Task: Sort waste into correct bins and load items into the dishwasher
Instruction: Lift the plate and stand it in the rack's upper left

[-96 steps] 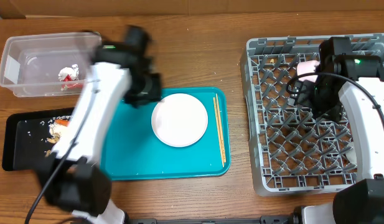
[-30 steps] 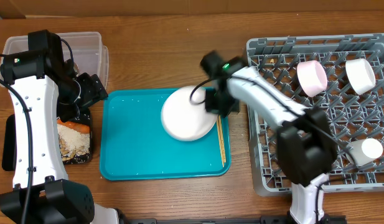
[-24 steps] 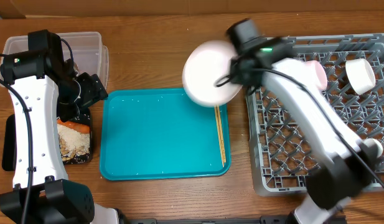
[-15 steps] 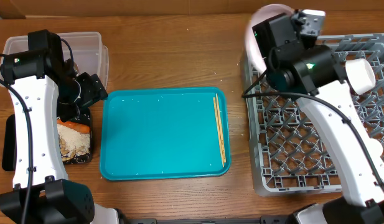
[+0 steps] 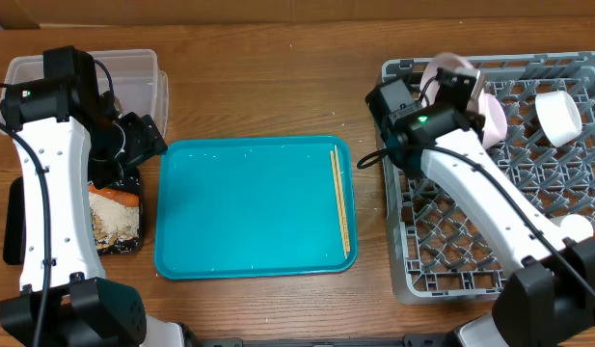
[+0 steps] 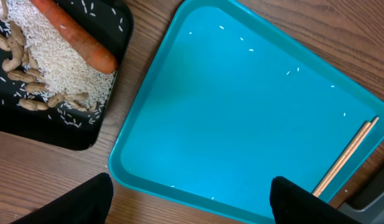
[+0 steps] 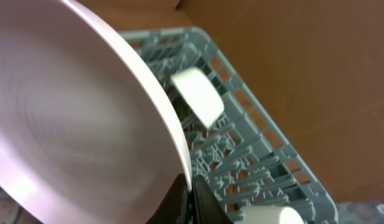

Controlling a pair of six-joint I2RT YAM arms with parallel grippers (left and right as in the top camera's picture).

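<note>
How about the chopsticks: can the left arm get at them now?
Probably yes. The chopsticks lie bare on the right of the tray, the left gripper is open, and the right gripper holds the plate over the rack.

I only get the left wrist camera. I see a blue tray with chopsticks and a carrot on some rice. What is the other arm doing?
Observer: The right gripper is pinching the rim of a pale pink plate, tipped up on edge at the back left corner of the grey dish rack.
Operator: Is the plate the only thing at that rack?
Observer: No, a white cup lies on its side in the rack near the back right corner.
</note>
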